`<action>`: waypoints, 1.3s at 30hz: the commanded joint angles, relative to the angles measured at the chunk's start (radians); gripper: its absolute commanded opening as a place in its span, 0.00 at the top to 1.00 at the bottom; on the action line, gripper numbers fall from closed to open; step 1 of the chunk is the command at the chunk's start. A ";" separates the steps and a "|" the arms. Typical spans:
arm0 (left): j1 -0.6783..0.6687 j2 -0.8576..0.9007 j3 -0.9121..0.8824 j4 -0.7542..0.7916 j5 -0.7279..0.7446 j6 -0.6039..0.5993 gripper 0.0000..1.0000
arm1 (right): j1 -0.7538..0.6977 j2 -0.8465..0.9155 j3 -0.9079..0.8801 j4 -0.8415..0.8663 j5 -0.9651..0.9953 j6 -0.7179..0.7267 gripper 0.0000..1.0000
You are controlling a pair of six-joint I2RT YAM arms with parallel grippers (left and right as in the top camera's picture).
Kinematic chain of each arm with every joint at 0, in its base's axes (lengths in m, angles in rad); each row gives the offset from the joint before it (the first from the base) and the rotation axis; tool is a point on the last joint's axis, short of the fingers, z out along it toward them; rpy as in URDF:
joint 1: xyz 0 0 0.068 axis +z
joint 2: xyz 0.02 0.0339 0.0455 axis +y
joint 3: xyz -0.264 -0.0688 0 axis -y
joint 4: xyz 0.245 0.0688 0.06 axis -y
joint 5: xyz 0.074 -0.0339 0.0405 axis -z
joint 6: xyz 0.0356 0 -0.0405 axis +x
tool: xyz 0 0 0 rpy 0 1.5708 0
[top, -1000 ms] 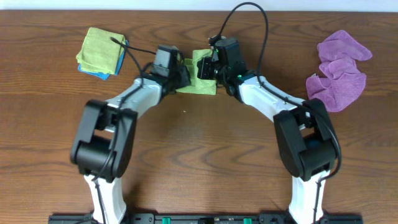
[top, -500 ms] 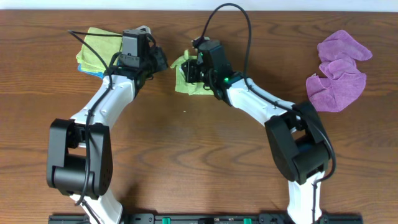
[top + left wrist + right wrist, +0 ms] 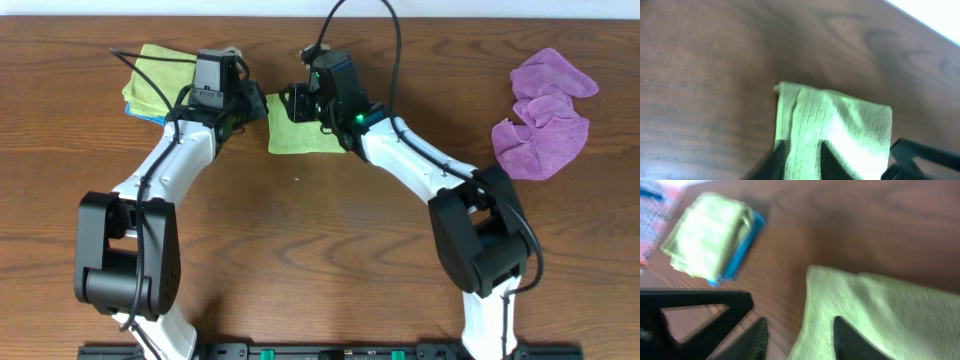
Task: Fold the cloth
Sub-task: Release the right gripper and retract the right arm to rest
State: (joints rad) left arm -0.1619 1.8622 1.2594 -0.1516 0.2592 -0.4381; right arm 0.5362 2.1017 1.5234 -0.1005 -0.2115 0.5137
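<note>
A lime green cloth point(image 3: 303, 136) lies flat and folded on the wooden table between my two grippers. My left gripper point(image 3: 260, 106) is at its far left corner. In the left wrist view the fingers point(image 3: 802, 162) are apart and straddle the doubled left edge of the cloth point(image 3: 845, 117). My right gripper point(image 3: 296, 102) is over the cloth's far edge. In the right wrist view its fingers point(image 3: 800, 337) are wide open, with the cloth's left edge point(image 3: 890, 315) between them. Neither gripper lifts the cloth.
A stack of folded cloths point(image 3: 160, 82), green on blue, sits at the far left and also shows in the right wrist view point(image 3: 710, 235). Crumpled purple cloths point(image 3: 545, 112) lie at the far right. The table's far edge is close behind the grippers.
The green cloth was bunched up at my right gripper and now lies spread flat. My right gripper has let go and shifted left. My left gripper has moved left to the cloth's corner.
</note>
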 commanded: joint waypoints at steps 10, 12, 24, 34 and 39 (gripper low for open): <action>0.071 -0.037 0.023 -0.129 0.272 0.012 0.05 | -0.106 -0.319 0.016 -0.460 -0.002 -0.267 0.01; 0.072 -0.037 0.023 -0.133 0.303 0.012 0.05 | -0.133 -0.382 0.016 -0.558 -0.002 -0.305 0.01; 0.072 -0.037 0.022 -0.223 0.318 -0.041 0.05 | -0.274 -0.788 -0.256 -0.771 0.006 -0.354 0.01; 0.072 -0.037 0.021 -0.294 0.327 -0.146 0.05 | -0.276 -1.315 -0.655 -0.723 0.051 -0.178 0.01; 0.069 -0.036 0.019 -0.309 0.345 -0.180 0.05 | -0.276 -1.564 -0.785 -0.769 0.102 -0.069 0.01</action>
State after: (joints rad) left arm -0.0933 1.8511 1.2594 -0.4496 0.5861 -0.5793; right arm 0.2680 0.6048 0.7750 -0.8608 -0.1532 0.3584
